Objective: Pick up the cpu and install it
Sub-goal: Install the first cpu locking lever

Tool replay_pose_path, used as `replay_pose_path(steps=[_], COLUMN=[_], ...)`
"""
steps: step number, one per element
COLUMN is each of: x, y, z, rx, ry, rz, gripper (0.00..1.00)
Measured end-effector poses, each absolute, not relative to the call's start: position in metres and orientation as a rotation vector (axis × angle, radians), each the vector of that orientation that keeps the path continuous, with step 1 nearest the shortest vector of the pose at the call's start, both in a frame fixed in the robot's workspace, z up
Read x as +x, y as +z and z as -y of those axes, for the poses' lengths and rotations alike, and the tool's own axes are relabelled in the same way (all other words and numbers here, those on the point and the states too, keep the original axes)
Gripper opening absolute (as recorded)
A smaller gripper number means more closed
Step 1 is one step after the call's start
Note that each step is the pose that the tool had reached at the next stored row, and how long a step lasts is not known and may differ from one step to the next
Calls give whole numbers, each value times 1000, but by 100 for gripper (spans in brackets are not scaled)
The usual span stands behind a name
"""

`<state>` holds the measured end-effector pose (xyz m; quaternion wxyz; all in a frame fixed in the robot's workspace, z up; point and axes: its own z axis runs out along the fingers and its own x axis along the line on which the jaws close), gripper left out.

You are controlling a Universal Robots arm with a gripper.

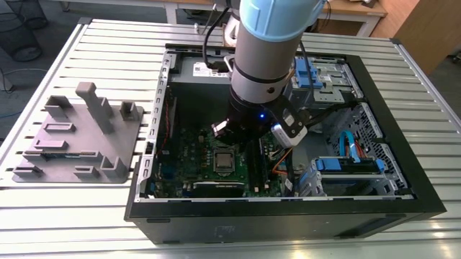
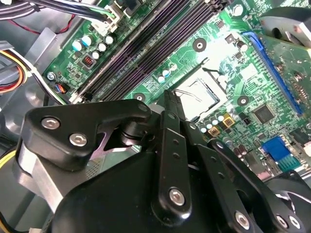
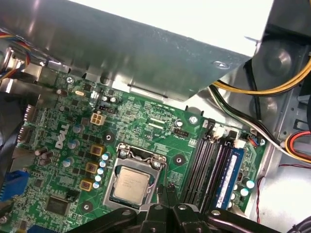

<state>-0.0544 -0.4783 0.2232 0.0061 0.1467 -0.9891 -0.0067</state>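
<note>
The cpu [image 3: 132, 183], a flat square chip with a dull silver top, lies in its socket on the green motherboard [image 3: 141, 121], inside the silver socket frame [image 3: 137, 151]. The exterior view shows the cpu [image 1: 224, 160] low in the open computer case. My gripper [image 3: 167, 190] hangs just above the board at the socket's edge, beside the chip, with its thin black fingers together and nothing between them. In the second wrist view the fingertips [image 2: 168, 99] end at the socket frame [image 2: 200, 93].
Black memory slots [image 3: 208, 162] run beside the socket, one holding a blue strip [image 3: 228, 175]. Yellow and black cables [image 3: 265, 90] cross the case. The case's metal walls [image 1: 165, 81] ring the board. A grey fixture plate [image 1: 79, 137] lies on the slatted table at the exterior view's left.
</note>
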Motion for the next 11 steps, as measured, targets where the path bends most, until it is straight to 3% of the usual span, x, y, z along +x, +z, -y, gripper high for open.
replay_pose_path(steps=[11], x=[-55], y=[222], z=[478], rx=[542], ry=[-14], rz=[3081], gripper=[11])
